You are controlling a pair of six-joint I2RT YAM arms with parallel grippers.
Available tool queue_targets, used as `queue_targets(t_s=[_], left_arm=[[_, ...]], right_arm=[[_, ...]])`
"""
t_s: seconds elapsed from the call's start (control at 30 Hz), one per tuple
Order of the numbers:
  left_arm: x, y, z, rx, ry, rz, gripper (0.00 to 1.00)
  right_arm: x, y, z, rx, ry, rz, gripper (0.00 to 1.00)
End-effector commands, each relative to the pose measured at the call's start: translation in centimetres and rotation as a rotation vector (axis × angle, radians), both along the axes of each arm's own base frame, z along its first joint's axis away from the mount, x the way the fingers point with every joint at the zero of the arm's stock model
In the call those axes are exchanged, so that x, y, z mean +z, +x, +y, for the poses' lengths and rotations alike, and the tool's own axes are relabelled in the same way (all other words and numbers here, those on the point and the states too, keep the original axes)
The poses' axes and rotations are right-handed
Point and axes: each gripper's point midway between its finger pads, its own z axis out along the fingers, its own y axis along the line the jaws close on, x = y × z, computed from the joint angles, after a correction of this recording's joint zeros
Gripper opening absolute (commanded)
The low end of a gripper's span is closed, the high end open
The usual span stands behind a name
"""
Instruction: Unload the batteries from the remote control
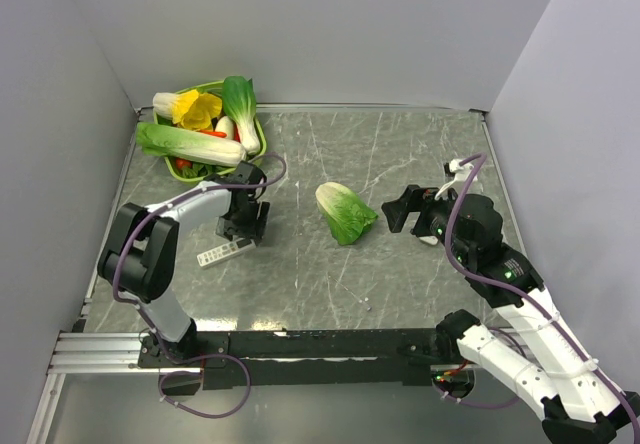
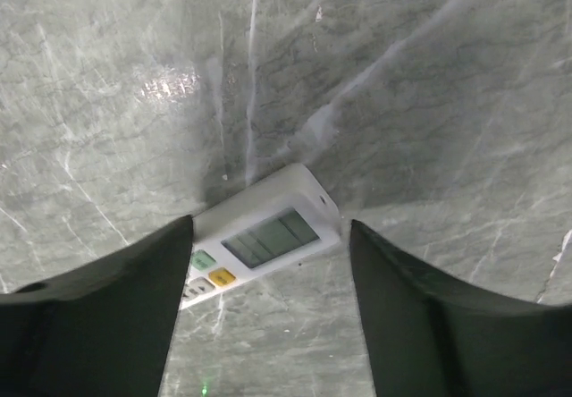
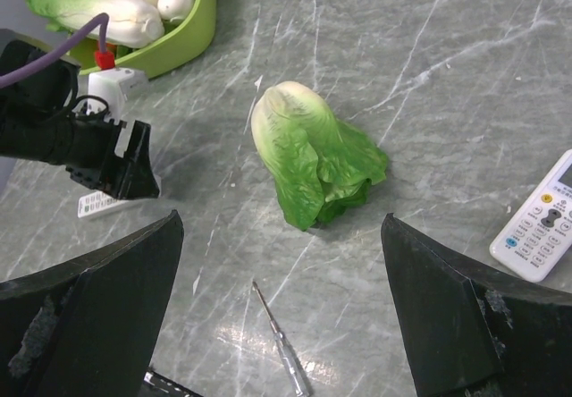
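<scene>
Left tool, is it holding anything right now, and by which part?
Nothing held. The left tool is open, straddling the display end of the remote control.

basket point(image 3: 192, 35) far-left on bench point(image 1: 400, 144) | remote control point(image 1: 222, 255) before basket, near-left | cabbage point(image 1: 346, 212) mid-bench, right of remote control

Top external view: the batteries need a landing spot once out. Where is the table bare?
Bare: the far stretch from the basket to the right wall, behind the cabbage; also the gap between the left claw and the cabbage. Crowded: the left side, with basket, claw and remote control.
</scene>
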Motion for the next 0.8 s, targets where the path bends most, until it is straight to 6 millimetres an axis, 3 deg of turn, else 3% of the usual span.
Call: queue_targets(t_s=[0.0,0.1,0.17,0.27,0.37,0.43,0.5,0.77], left_arm=[[-1.1,-1.0,-0.2,-0.019,0.020,0.051,0.70],[-1.2,-1.1,-0.6,-0.033,0.026,0.057,0.62],[-1.1,-1.0,-0.7,-0.035,0.027,0.055,0.51],[-1.1,-1.1,-0.9,-0.038,0.021,0.059,0.53],[-0.4,-0.7,-1.4,-0.046,-0.004,0.046,0.44],[0.2,-0.7,-0.9,-0.027,0.023,0.035,0.65],[0.7,-1.2,0.1,0.017,0.073,0.031,0.79],[-0.3,-3.7,1.3,0.065,0.124,0.119,0.80]], right_arm=[[0.0,-0.1,-0.1,-0.004,-0.009,0.002,1.00],[-0.1,0.0,-0.1,-0.004,-0.013,0.007,1.00],[-0.2,0.1,-0.1,-0.009,-0.015,0.012,1.00],[-0.1,0.1,-0.2,-0.012,-0.015,0.014,1.00],[0.0,0.2,-0.1,-0.011,-0.015,0.015,1.00],[0.0,0.2,-0.1,-0.014,-0.013,0.016,1.00],[-0.1,0.3,-0.1,-0.016,-0.010,0.019,1.00],[-0.5,0.2,0.3,0.005,-0.025,0.043,1.00]])
